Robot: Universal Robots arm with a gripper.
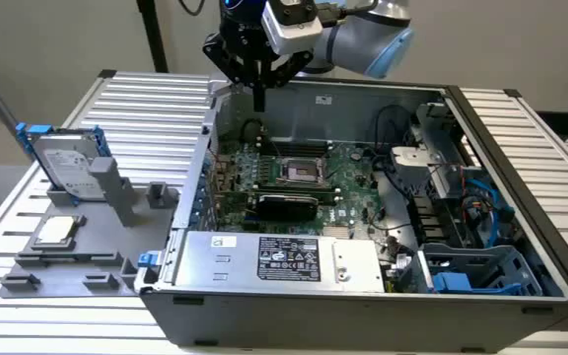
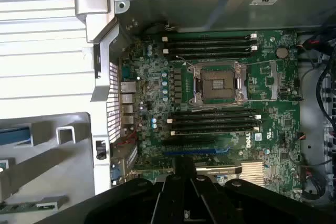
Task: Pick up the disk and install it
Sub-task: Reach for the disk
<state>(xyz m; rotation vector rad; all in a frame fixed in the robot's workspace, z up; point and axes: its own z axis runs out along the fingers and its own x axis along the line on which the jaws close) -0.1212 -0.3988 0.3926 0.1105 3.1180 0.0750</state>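
On the table [image 1: 156, 103], a post [image 1: 116, 188] partly hides the disk [image 1: 67, 166].

Beneath the matt black end effector [image 1: 260, 103], a glossy green motherboard [image 1: 353, 174] sits in a dull grey metal case [image 1: 363, 322]; off to its side, the silver metal disk [image 1: 67, 166], framed in blue plastic.

The desk [image 1: 156, 96] is a ribbed, light-metal surface of parallel slats. Two items lie directly on it. An open computer case [image 1: 363, 318] occupies the middle and the exterior view's right. A grey moulded fixture tray [image 1: 67, 274] sits just beside the case, on the exterior view's left.
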